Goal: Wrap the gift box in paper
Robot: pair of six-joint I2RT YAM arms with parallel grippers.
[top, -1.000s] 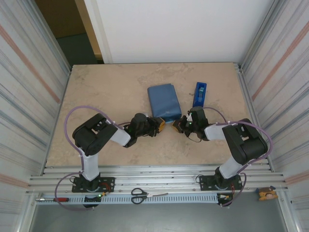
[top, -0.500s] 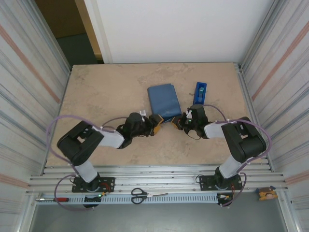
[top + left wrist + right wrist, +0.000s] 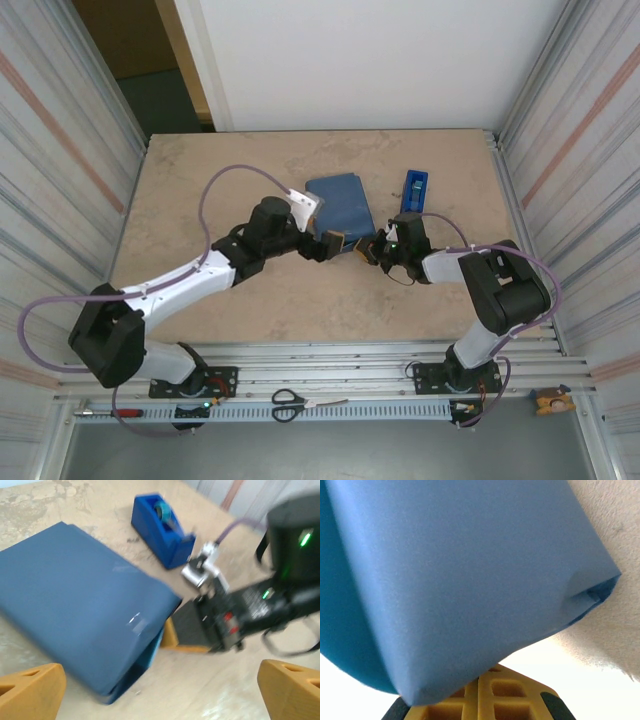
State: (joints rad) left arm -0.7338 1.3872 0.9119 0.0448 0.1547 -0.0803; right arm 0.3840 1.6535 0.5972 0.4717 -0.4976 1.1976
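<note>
The paper (image 3: 338,208) is folded into a slate-blue parcel on the table, and the gift box is hidden inside it. In the left wrist view the paper (image 3: 75,610) shows an open near end with a lighter blue inner face. My left gripper (image 3: 334,243) hovers at the parcel's near edge, its jaws wide open (image 3: 160,695) with nothing between them. My right gripper (image 3: 371,249) is at the parcel's near right corner. Its orange fingers (image 3: 492,702) are pressed together, and their tips are hidden under the paper (image 3: 460,575).
A blue tape dispenser (image 3: 413,193) stands just right of the parcel, also seen in the left wrist view (image 3: 160,525). Scissors (image 3: 290,403) and a red-handled tool (image 3: 120,412) lie on the metal rail near the arm bases. Corrugated walls close in both sides.
My left arm has stretched out and lifted, carrying its gripper up from the parcel's near edge. The right gripper has stayed at the parcel's corner.
</note>
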